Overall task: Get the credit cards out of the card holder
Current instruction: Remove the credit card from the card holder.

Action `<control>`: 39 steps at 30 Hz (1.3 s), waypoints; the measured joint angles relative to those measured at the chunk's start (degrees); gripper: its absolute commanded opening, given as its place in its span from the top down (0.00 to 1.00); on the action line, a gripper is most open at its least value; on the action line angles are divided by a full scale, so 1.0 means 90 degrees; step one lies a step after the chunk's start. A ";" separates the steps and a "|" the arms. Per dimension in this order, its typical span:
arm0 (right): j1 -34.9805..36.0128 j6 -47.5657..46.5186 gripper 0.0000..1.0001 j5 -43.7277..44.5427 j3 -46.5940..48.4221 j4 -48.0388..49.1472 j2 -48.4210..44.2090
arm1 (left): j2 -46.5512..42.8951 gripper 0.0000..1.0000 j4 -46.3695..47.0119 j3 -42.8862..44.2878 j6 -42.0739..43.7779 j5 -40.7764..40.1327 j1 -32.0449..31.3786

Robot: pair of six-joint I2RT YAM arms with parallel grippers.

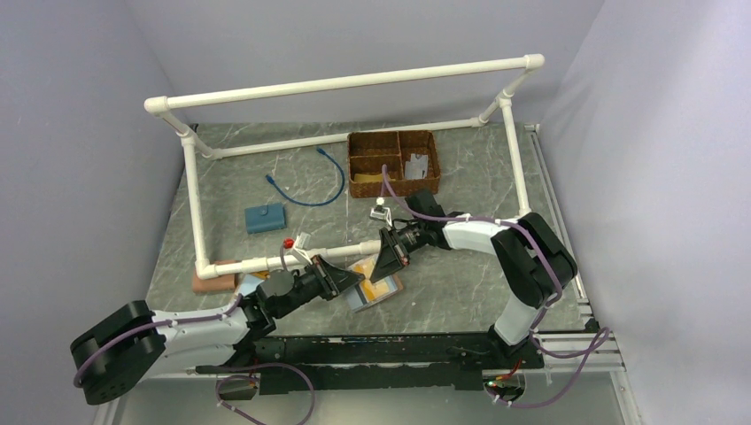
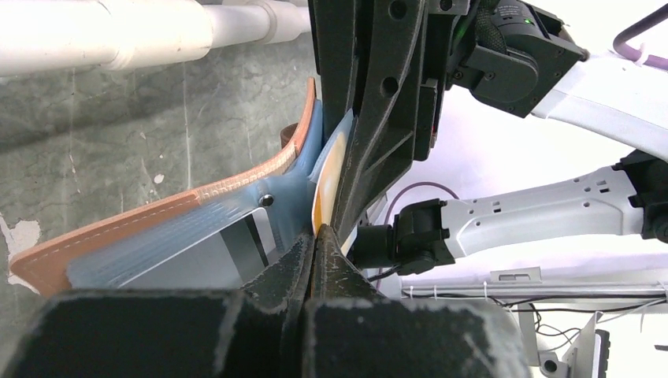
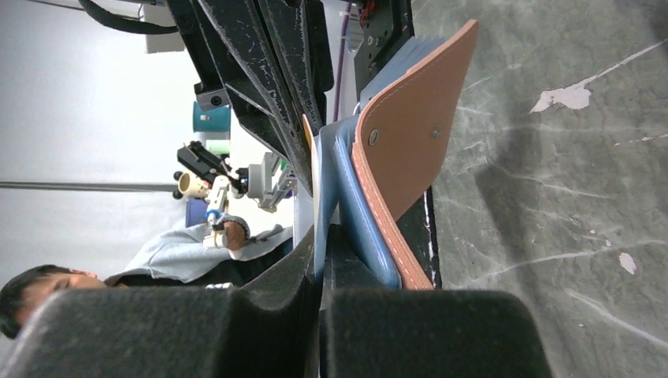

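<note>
The card holder (image 2: 157, 213) is a reddish-brown leather wallet with grey-blue lining, held open off the table between both grippers. In the top view the grippers partly hide it. My left gripper (image 2: 317, 236) is shut on the thin edge of a yellowish credit card (image 2: 323, 177) that sticks out of the lining. My right gripper (image 3: 321, 236) is shut on a thin grey-blue flap of the lining, with the leather cover (image 3: 413, 134) just to its right. In the top view the left gripper (image 1: 352, 282) and right gripper (image 1: 386, 264) meet tip to tip.
The card holder is held above the table by the grippers. A white pipe frame (image 1: 257, 264) runs just behind them. A blue block (image 1: 264, 217), a blue cable (image 1: 312, 184) and a compartmented wicker basket (image 1: 394, 164) lie farther back.
</note>
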 measured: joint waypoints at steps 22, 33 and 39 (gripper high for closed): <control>0.0046 -0.1423 0.99 0.0202 0.0308 -0.1173 0.0265 | -0.3495 1.00 -0.3211 -0.0437 0.0279 0.0015 0.0036; 0.0083 -0.2837 0.96 0.1928 0.0867 -0.2637 0.0585 | -0.4000 1.00 -0.4981 -0.0112 0.0401 -0.0068 0.0066; 0.0104 -0.3910 0.84 0.2752 0.1426 -0.3621 0.0583 | -0.3912 1.00 -0.4993 -0.0078 0.0573 -0.0056 0.0066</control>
